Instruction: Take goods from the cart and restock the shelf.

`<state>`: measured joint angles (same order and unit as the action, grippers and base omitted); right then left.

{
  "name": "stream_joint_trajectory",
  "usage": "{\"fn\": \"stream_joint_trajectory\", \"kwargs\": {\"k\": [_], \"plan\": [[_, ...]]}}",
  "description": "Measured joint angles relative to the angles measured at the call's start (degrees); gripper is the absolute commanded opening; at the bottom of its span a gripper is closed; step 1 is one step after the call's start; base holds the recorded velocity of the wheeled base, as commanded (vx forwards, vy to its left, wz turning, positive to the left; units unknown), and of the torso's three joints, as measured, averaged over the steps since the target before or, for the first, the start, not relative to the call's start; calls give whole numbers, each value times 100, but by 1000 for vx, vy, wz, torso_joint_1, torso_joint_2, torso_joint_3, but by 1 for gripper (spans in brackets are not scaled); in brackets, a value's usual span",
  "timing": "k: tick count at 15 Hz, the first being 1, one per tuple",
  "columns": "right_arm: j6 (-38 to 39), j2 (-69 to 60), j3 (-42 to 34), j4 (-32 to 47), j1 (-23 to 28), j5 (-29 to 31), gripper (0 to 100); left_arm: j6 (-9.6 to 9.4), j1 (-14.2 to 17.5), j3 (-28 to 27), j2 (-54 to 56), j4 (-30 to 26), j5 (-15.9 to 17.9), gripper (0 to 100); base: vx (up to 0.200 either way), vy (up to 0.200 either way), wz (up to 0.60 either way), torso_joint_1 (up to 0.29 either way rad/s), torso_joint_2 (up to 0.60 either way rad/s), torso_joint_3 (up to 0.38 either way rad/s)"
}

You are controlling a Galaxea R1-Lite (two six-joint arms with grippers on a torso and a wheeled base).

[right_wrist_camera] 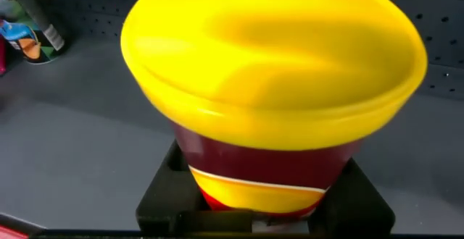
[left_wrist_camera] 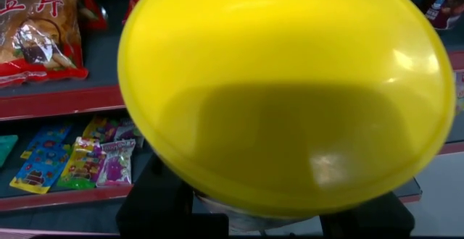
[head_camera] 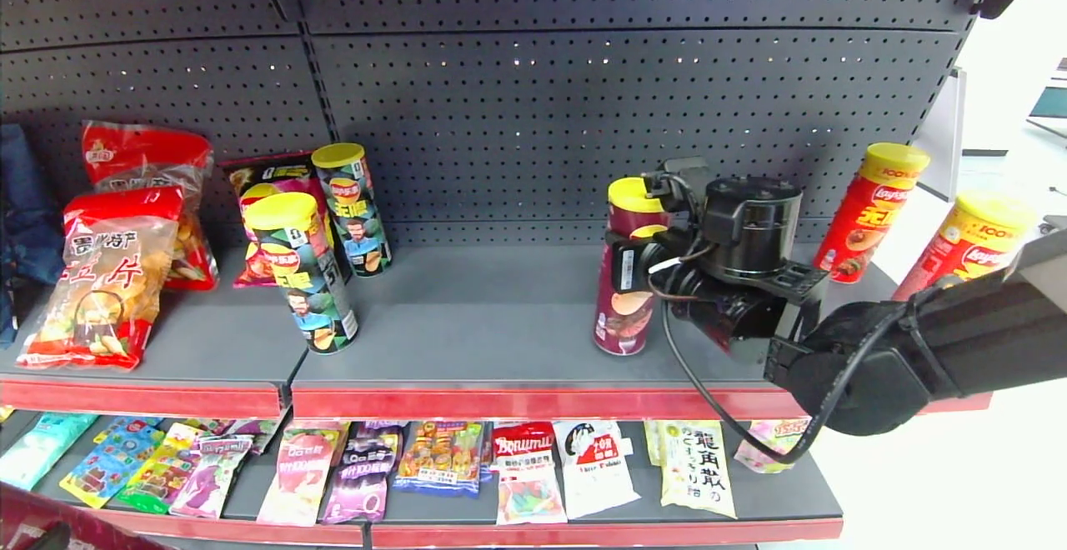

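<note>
The right claw point(head_camera: 638, 271) is clenched around a maroon can point(head_camera: 618, 321). The can stands upright near the front lip of the shelf point(head_camera: 500, 308), its base touching or just above the board; I cannot tell which. This placement looks nearly done, with only the release left. The left claw point(left_wrist_camera: 268, 214) grasps a second can point(left_wrist_camera: 283, 87), probably the next to go up. Beyond and right of the right claw stand red cans point(head_camera: 871, 212). Well to its left are dark cans point(head_camera: 302, 283) and snack bags point(head_camera: 108, 275).
</note>
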<state>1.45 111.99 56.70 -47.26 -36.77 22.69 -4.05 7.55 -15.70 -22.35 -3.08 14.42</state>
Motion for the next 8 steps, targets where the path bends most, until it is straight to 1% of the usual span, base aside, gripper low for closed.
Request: {"fn": "stream_joint_trajectory", "kwargs": {"k": [4, 8], "plan": [[-12, 55, -190, -238, -116, 62, 0, 0, 0, 5, -2, 0, 0, 0, 0, 0, 0, 0, 0, 0], [-20, 63, -295, -266, -221, 60, 0, 0, 0, 0, -4, 0, -2, 0, 0, 0, 0, 0, 0, 0]]}}
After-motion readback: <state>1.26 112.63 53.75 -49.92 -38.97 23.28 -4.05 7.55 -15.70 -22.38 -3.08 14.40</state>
